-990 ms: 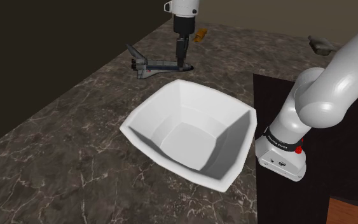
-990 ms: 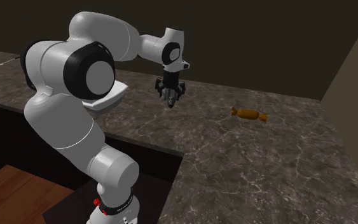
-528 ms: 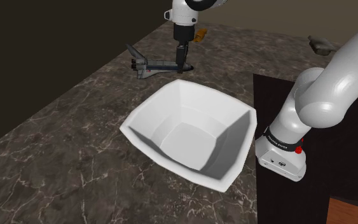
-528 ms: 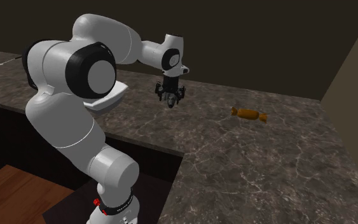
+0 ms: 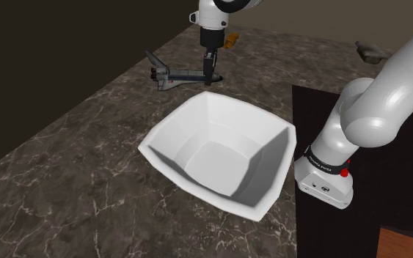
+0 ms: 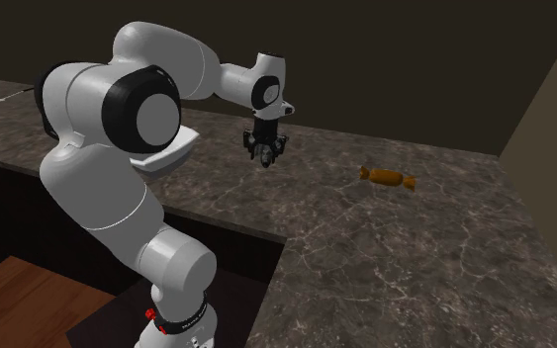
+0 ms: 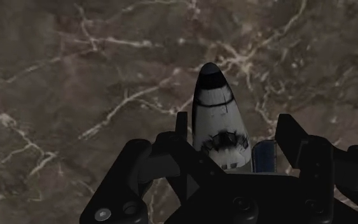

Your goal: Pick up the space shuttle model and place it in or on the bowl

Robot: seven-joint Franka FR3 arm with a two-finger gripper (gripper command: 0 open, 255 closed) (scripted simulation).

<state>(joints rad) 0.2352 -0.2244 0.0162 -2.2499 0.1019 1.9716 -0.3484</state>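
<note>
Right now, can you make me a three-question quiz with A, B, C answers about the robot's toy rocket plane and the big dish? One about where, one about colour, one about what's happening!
1. Where is the space shuttle model?
A. on the floor
B. on the dark marbled counter
C. on a chair

2. What colour is the bowl?
A. white
B. red
C. green

3. What is inside the bowl?
A. the shuttle
B. a ball
C. nothing

Answers:
1. B, since the shoulder view shows the shuttle lying flat on the counter beyond the bowl.
2. A, since its walls and rim are plain white all over.
3. C, since the bowl's whole inside is bare in the shoulder view.
</note>
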